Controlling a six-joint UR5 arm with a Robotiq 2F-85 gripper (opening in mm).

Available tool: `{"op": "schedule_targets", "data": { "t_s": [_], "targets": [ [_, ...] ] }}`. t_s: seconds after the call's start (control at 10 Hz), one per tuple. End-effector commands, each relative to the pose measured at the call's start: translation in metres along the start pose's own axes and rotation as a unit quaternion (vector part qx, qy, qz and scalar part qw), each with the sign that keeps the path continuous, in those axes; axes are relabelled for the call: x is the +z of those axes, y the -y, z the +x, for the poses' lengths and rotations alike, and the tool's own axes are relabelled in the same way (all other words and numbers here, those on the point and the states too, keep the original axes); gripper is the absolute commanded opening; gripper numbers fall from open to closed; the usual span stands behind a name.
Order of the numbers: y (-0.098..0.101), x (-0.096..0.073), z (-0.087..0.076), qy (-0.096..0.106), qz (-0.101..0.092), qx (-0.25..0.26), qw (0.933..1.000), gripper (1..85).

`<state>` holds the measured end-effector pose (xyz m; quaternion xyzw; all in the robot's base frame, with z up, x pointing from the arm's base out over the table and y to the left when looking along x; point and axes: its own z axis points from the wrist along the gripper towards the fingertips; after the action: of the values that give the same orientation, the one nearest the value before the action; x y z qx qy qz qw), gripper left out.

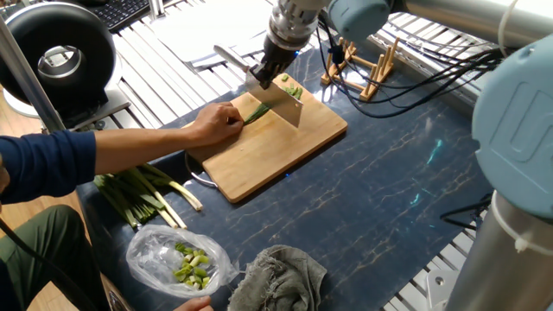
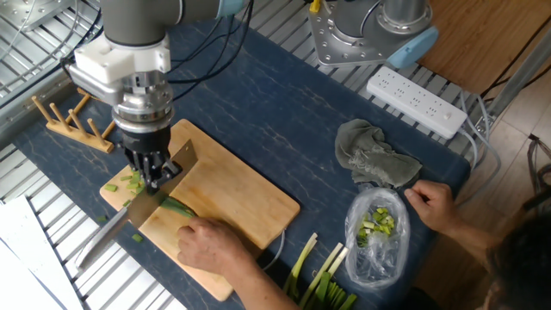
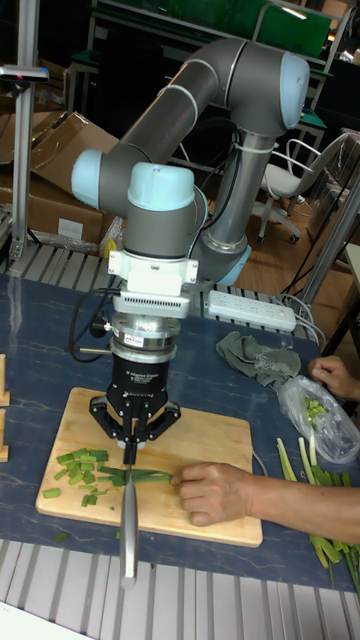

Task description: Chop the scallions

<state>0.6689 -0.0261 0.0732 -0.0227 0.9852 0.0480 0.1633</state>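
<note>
One steel cleaver (image 2: 142, 209), clamped in the end effector (image 2: 155, 170), hovers above slender green scallions (image 3: 140, 475); descend squarely, clear of the steadying hand (image 3: 212, 492).

The grey UR5 arm with pale-blue joint caps (image 3: 160, 200) is reaching straight down, wrist vertical. Its black two-finger gripper (image 3: 129, 452) is pointing downward, fingers (image 2: 151, 166) clamped tight around a knife's handle, and is hanging just above the board.
</note>
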Motion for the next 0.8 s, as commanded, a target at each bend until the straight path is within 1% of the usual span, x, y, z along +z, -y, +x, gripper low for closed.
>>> {"op": "schedule_targets", "data": {
  "t_s": [0.0,0.2,0.3,0.5,0.6,0.7],
  "targets": [
    [-0.009,0.008,-0.019,0.012,-0.002,0.013,0.9998,1.3],
    [-0.009,0.01,-0.022,0.014,-0.002,0.014,0.9998,1.3],
    [-0.008,0.007,-0.021,0.011,-0.004,0.012,0.9999,1.3],
    [-0.005,-0.004,-0.014,0.001,-0.008,0.008,0.9999,1.3],
    [-0.001,-0.005,-0.01,0.002,-0.009,0.004,0.9999,1.3],
    [-0.001,-0.002,-0.01,0.008,-0.009,0.004,0.9999,1.3]
  ]
}}
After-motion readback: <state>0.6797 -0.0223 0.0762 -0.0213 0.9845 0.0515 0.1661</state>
